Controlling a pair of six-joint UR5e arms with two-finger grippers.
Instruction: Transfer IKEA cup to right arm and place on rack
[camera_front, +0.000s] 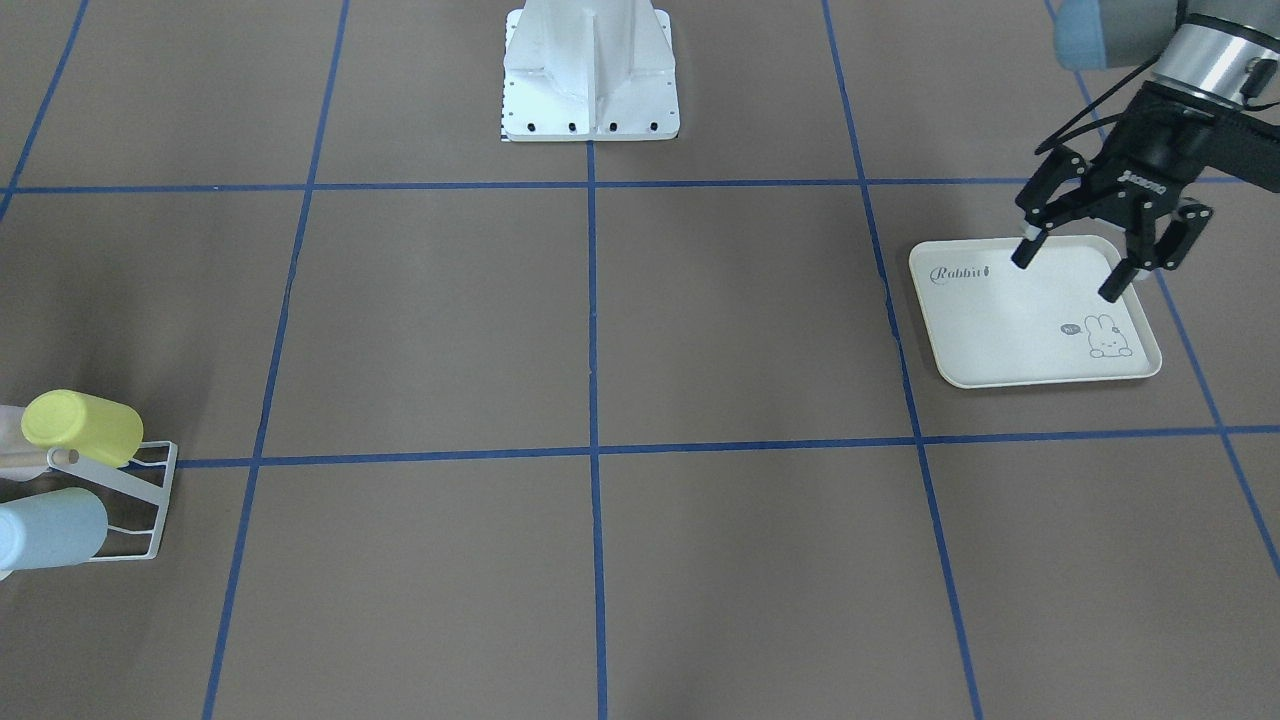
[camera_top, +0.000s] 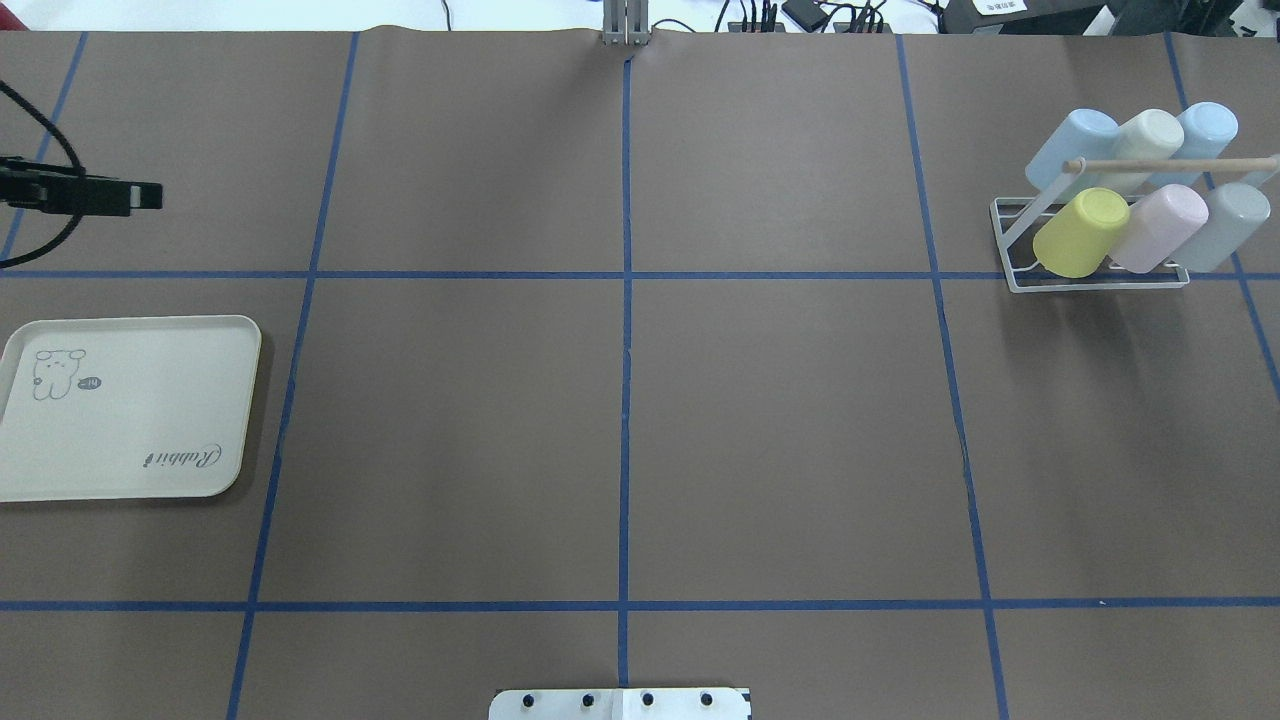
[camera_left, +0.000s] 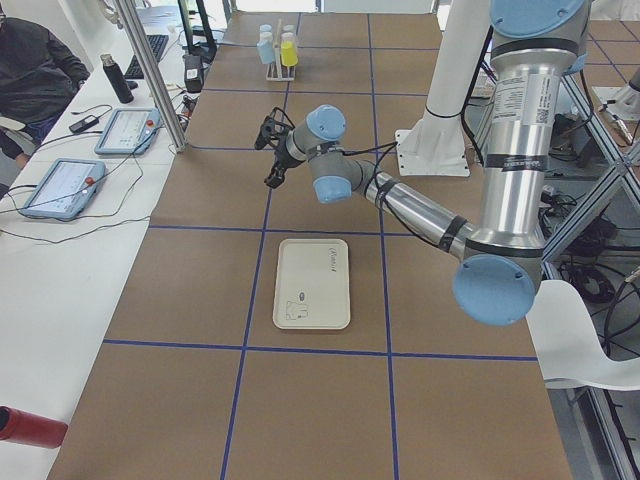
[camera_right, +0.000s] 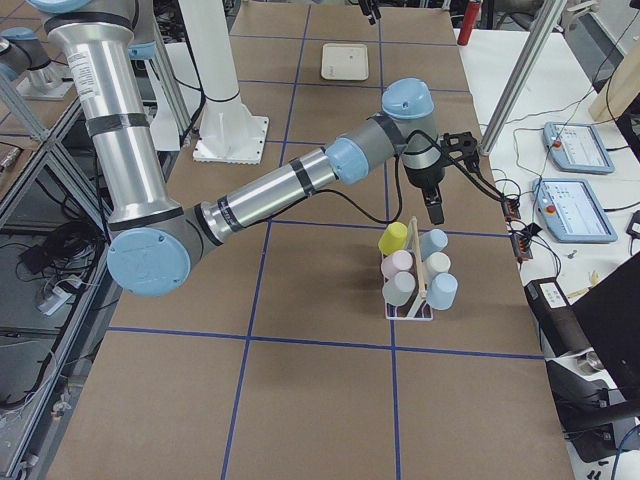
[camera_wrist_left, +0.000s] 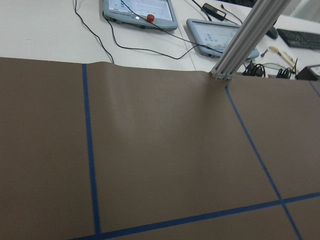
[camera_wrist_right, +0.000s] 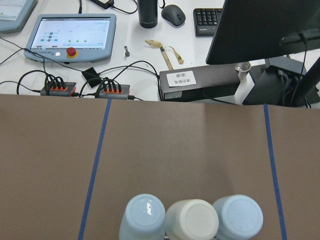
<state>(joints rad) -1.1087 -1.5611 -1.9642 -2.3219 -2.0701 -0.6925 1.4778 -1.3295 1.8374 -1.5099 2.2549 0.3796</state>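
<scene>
Near the left edge of the tabletop (camera_top: 620, 450) lies a cream tray (camera_top: 150, 400). The left hand (camera_front: 1067, 274) hangs in the air above it, fingers spread wide, gripping nothing. Farther off on the right stands the white rack (camera_top: 1100, 286). It carries six cups (camera_top: 1160, 228) in two rows, with the yellow cup (camera_top: 1082, 232) at the near row's left end. The right hand (camera_right: 434, 205) hangs just over the rack; it is wide open.
</scene>
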